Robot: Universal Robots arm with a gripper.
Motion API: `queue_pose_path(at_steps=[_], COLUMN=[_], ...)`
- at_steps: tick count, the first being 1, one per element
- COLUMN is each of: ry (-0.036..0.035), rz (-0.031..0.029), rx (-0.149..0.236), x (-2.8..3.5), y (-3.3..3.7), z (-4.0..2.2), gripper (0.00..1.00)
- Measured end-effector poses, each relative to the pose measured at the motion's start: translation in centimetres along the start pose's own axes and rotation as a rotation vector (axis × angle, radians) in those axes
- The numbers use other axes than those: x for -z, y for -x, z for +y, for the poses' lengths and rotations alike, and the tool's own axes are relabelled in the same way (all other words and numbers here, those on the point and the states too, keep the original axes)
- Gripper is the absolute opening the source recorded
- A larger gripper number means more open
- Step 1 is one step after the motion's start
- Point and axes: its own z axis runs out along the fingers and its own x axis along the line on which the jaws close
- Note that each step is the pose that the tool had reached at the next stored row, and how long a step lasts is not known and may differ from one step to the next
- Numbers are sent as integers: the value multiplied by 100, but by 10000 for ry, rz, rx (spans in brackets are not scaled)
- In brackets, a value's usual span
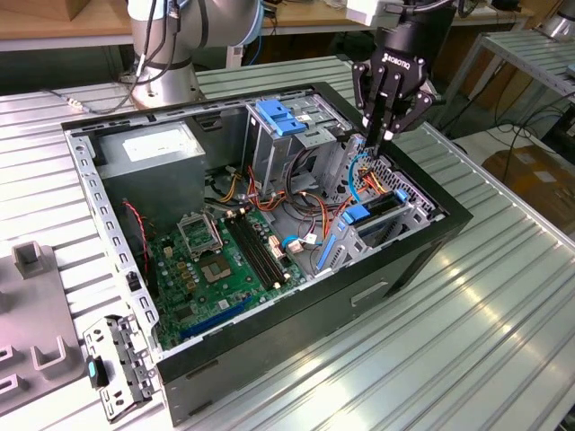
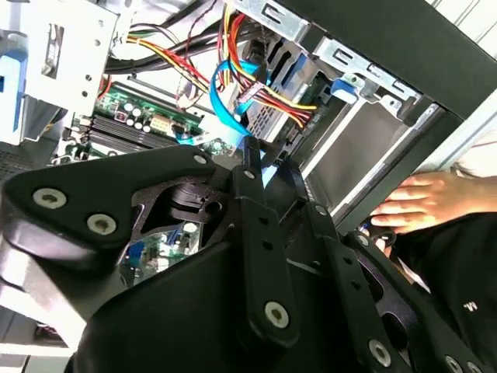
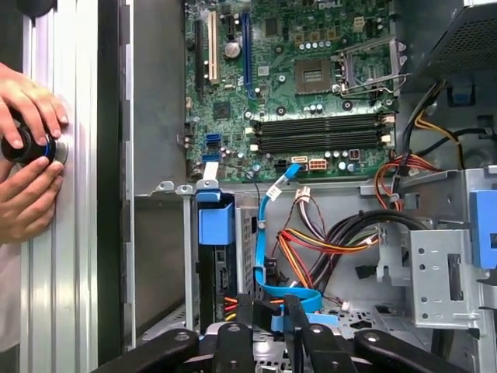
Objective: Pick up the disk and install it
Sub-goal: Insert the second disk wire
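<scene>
My gripper (image 1: 385, 136) hangs over the drive bay at the exterior view's right end of the open computer case (image 1: 431, 235). Its fingers are drawn together, tips pointing down. A blue flat cable (image 3: 268, 233) loops up to the fingertips (image 3: 247, 309) in both wrist views; whether it is pinched I cannot tell. The disk (image 3: 217, 272) stands on edge in the bay just below, dark from this side, with a blue rail tab (image 3: 215, 221) on top. In the exterior view the disk (image 1: 379, 208) sits between blue rails inside the case wall.
The green motherboard (image 1: 225, 260) lies on the case floor, with a grey power-supply box (image 1: 153, 148) and a metal cage with a blue latch (image 1: 283, 117) behind. Bundled coloured wires (image 3: 342, 241) crowd the bay. A person's hands (image 3: 27, 155) rest on a round button on the table.
</scene>
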Motion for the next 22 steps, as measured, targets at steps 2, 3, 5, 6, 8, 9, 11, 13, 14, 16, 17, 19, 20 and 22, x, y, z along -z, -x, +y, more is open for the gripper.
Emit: queue_pose_path(at_steps=[2, 3, 5, 6, 8, 9, 11, 13, 14, 16, 17, 19, 20, 22], ry=[-5, -9, -10, -11, -13, -15, -17, -18, -18, -21, -28, -66, -91, -123], rz=[132, 194, 258, 291, 391, 423, 482, 492, 491, 480, 463, 389, 339, 269], rx=[-9, -11, -17, -19, -27, -30, -33, -33, -33, -31, -24, 27, 64, 122], x=[-27, -51, -78, -88, -104, -108, -114, -114, -116, -125, -132, -159, -176, -197], y=[8, 19, 29, 34, 42, 44, 47, 47, 48, 35, 18, -37, -69, -101], z=[-2, -10, -17, -21, -26, -28, -30, -30, -30, -32, -32, -32, -32, -28], gripper=[30, 30, 30, 30, 29, 22, 16, 16, 16, 16, 16, 16, 16, 16])
